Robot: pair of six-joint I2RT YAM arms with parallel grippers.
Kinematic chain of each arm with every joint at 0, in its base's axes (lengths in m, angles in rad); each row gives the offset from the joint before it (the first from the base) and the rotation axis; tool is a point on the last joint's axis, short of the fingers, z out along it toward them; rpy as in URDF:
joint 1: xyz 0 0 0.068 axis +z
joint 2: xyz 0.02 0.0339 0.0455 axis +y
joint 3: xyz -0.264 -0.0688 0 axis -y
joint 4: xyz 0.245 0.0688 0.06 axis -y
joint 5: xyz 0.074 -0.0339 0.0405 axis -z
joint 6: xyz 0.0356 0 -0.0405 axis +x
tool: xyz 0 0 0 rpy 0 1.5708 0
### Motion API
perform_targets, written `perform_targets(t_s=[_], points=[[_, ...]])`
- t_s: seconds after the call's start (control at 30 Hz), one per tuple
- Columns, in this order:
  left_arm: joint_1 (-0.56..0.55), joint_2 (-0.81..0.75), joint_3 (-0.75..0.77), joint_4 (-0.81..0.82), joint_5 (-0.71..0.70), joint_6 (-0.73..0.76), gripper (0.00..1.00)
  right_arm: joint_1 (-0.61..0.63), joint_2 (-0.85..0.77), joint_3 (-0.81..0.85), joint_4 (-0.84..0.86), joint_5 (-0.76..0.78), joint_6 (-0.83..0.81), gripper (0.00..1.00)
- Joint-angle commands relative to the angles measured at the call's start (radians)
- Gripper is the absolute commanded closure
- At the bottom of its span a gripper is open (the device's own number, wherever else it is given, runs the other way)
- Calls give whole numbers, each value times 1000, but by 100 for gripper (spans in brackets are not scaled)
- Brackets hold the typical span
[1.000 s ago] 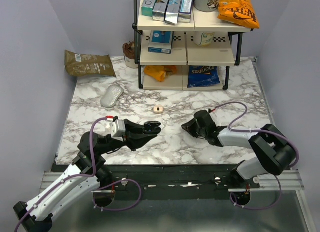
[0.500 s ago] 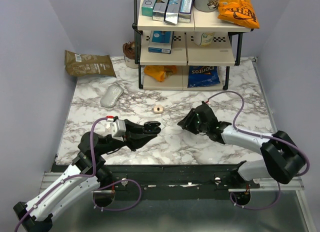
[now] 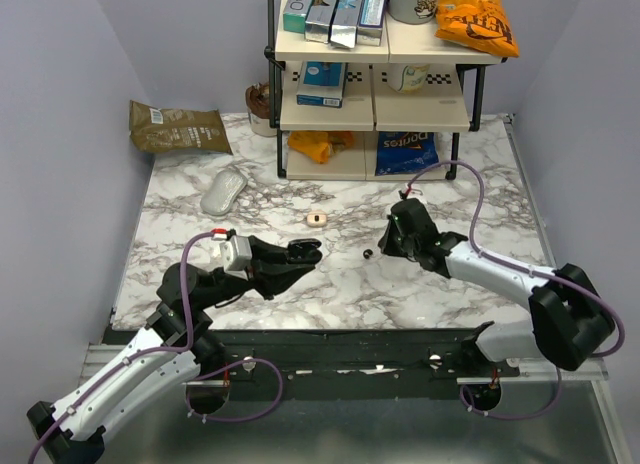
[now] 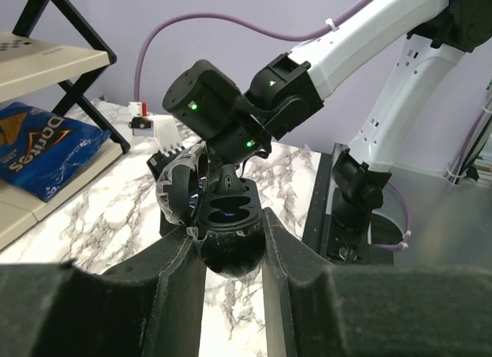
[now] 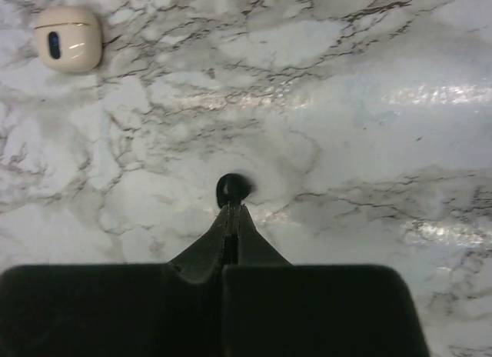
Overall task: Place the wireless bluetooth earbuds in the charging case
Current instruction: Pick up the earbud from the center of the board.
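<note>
Wrist and top views: earbud (image 5: 233, 189) at right pincer (image 5: 232, 209)

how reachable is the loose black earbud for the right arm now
Probably yes: the earbud lies on bare marble just past the right arm's fingers, nothing between, but they are shut and must open first.

Glossy white-and-grey marble-pattern tabletop (image 5: 369, 95) with a bright sheen, tiny glossy black rounded earbud (image 5: 232, 188), smooth satin cream plastic pod (image 5: 69, 38); glossy black plastic charging case (image 4: 223, 209), matt black plastic fingers (image 4: 165, 288) of the left hand (image 4: 229, 238); crinkled shiny orange snack bag (image 3: 478, 19), matt brown paper-look pouch (image 3: 178, 127)
</note>
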Motion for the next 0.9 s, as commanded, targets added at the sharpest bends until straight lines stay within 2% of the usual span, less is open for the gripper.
perform_targets(t_s=[0.0,0.37,0.87], points=[[-6,14,-20,61,-55,-38,100,-46,89,54,-26,75,-85,99],[-9,9,-34,66,-75,-50,100,-82,269,154,44,-26,-142,99],[-12,14,-44,72,-75,-53,100,-82,248,39,150,-211,-168,100]])
